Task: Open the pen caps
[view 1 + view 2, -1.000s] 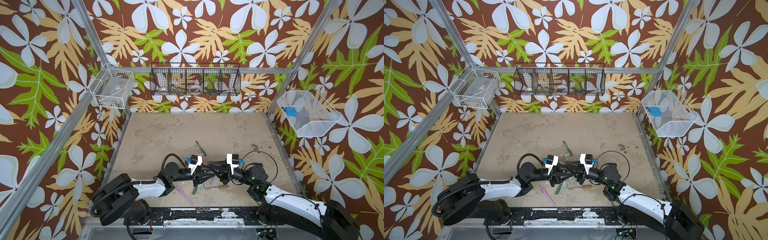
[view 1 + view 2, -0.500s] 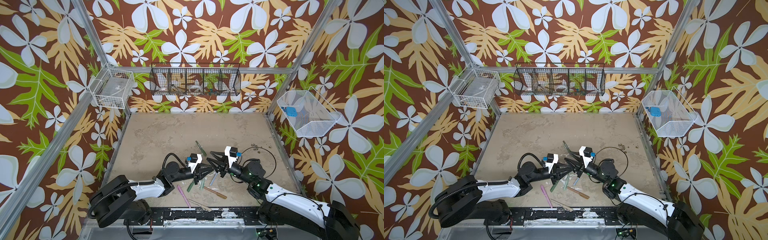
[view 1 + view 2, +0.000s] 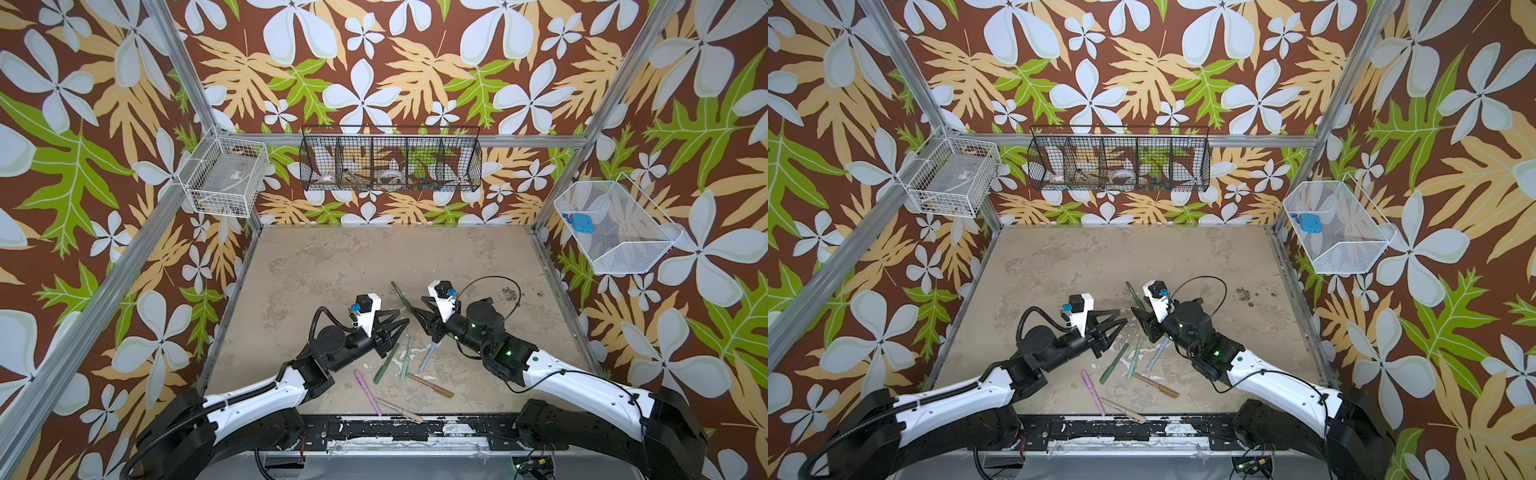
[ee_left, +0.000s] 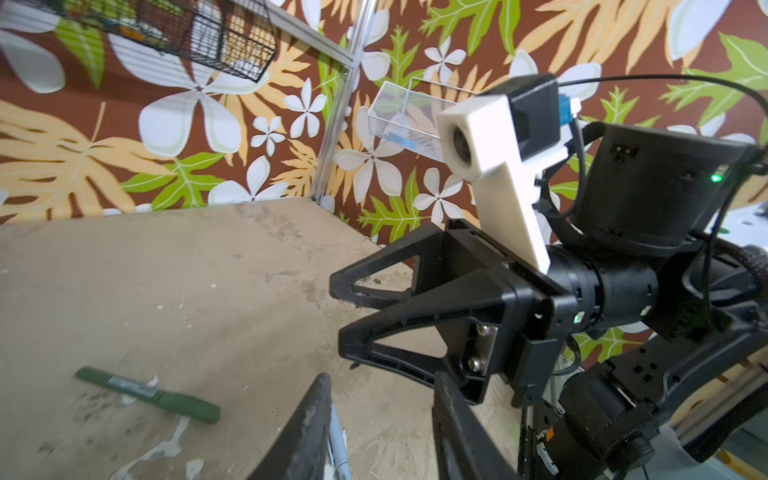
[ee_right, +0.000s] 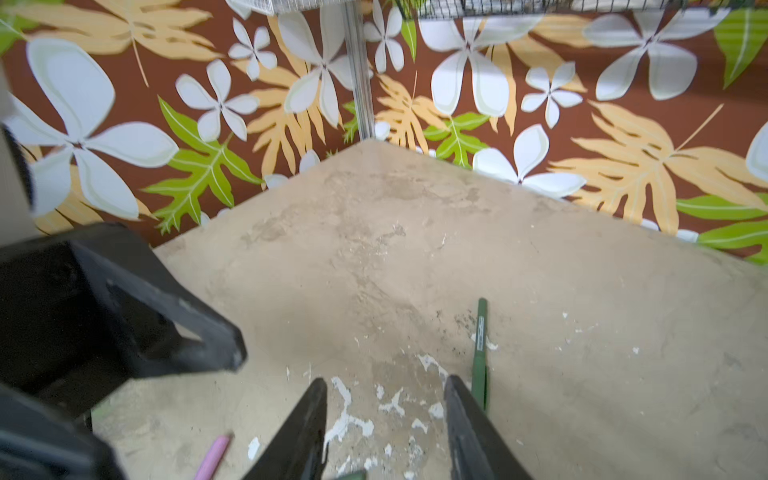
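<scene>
Left black claw (image 4: 380, 376), right black claw (image 5: 385, 380): spread, empty. Pinch slim dark-green plastic pen body (image 4: 120, 384) and stubby green cap (image 4: 191, 409) separately; pull straight apart.

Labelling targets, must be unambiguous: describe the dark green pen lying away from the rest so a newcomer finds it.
On the tan table, most pens lie scattered near the front edge. Farther back, near the table's middle, one dark green pen lies alone. Unlike the other dark green pen in the scatter, it touches no other pen.
</scene>
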### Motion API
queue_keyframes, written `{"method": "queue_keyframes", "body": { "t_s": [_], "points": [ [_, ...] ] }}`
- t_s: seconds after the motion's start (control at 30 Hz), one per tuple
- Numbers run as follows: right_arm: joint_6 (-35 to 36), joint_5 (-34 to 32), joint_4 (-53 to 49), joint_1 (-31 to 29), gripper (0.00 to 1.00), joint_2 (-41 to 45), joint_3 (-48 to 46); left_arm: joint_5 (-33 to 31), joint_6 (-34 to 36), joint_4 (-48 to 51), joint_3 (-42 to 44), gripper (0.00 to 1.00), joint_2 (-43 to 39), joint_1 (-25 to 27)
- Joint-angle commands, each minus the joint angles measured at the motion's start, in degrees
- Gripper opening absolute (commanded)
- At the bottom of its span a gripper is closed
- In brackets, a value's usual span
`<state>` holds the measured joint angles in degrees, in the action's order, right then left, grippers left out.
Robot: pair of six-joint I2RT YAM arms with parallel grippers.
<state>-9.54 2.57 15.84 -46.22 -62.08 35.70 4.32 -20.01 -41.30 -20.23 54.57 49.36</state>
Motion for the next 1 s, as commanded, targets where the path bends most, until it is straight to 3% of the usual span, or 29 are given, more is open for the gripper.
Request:
{"method": "queue_keyframes", "body": {
  "t_s": [0.0,0.17,0.33,0.53,0.97],
  "points": [
    [1.21,-0.81,-11.06,-0.91,0.46,-1.08,2.33,-7.69,-4.03,17.13,0.28,0.51,-6.75,0.11],
    [1.02,-0.05,-19.26,-6.14,0.52,-3.51,5.10,-10.75,-7.68,31.81,1.09,0.70,-15.12,0.11],
    [-2.33,-4.06,-29.72,-15.36,0.56,-7.94,8.55,-8.59,-13.82,41.03,0.62,0.73,-15.22,0.11],
    [-8.36,-2.52,-35.15,-20.54,0.53,-8.92,6.35,-5.92,-16.95,44.10,1.23,0.73,-14.55,0.10],
    [-10.14,-4.69,-39.28,-30.28,0.51,-18.61,7.99,-4.10,-16.82,40.78,3.48,0.75,-12.99,0.12]
  ]
}}
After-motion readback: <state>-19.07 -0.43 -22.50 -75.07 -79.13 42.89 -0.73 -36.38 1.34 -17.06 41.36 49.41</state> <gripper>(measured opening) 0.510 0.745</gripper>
